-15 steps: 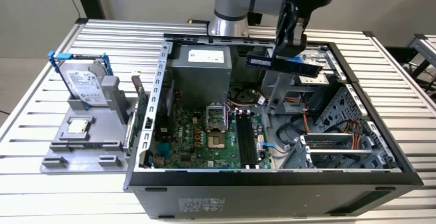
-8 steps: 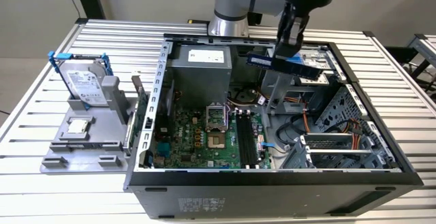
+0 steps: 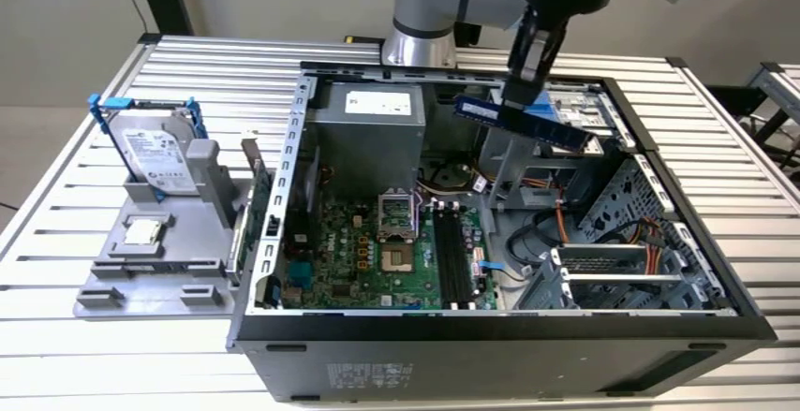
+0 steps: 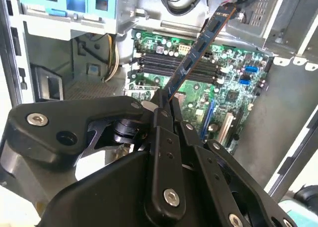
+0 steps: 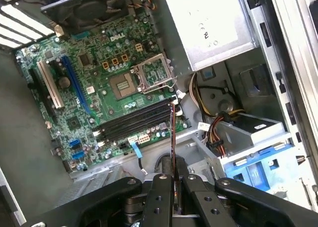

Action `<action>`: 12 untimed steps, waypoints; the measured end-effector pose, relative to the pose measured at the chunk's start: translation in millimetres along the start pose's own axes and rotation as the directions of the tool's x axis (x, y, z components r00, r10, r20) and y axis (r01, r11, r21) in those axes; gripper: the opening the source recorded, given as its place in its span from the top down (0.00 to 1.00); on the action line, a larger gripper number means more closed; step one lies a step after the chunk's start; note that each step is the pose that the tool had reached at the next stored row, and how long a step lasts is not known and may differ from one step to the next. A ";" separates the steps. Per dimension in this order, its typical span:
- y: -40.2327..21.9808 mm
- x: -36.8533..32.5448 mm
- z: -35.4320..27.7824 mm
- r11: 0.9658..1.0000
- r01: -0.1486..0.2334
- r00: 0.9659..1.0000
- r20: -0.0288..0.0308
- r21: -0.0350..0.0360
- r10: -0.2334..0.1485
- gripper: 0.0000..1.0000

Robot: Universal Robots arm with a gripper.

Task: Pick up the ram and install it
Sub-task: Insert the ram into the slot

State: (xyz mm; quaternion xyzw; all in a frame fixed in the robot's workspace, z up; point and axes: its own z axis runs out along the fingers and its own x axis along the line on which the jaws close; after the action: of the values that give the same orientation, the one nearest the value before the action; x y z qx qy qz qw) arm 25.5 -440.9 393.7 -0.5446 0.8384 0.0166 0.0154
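Pinching the ram point(image 3: 522, 120) in jaws pressed together on its flat faces, holding it in the air over the far side of the open computer case point(image 3: 500, 347), well apart from the motherboard point(image 3: 375, 266) on the case floor.

Taking in the wider scene from the exterior view: the slatted worktop point(image 3: 112, 374), and on the exterior view's left of the case a grey holder point(image 3: 187, 271) carrying an upright hard drive point(image 3: 156, 154) in a blue frame, with a small square silver chip point(image 3: 144, 231) lying flat nearer. Showing the ram there as a long, narrow, bluish stick, tilted, with a row of small black chips along its face.

Looking along the ram point(image 4: 196, 53) in the second wrist view: a thin dark strip with a coppery edge, reaching out over the black memory slots point(image 4: 159, 63). Catching the ram point(image 5: 172, 132) edge-on in the first wrist view, barely a line, crossing in front of the same slots point(image 5: 134, 122) beside the open processor socket point(image 5: 124, 85).

Losing the gripped end of the ram behind the black linkage in both wrist views; cutting the arm off at the frame edge in the exterior view; leaving the chips on the board too small to tell from the wrist.
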 end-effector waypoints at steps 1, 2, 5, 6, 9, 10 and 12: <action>0.0 0.0 0.0 1.000 -0.008 1.000 0.000 0.000 0.008 1.00; 0.0 0.0 0.0 1.000 -0.017 1.000 0.000 0.001 0.017 1.00; 0.0 0.0 0.0 0.999 -0.049 0.999 0.001 0.002 0.049 1.00; 0.0 0.0 0.1 0.998 -0.062 0.998 0.001 0.003 0.062 1.00; 0.0 0.0 0.1 0.994 -0.106 0.994 0.001 0.005 0.106 1.00; 0.0 0.0 0.1 0.993 -0.120 0.993 0.002 0.005 0.120 1.00; 0.0 0.0 0.2 0.990 -0.139 0.990 0.002 0.006 0.139 1.00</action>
State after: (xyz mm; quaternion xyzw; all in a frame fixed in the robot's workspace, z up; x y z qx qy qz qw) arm 25.5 -440.9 393.5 -0.4848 0.8743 0.0155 0.0165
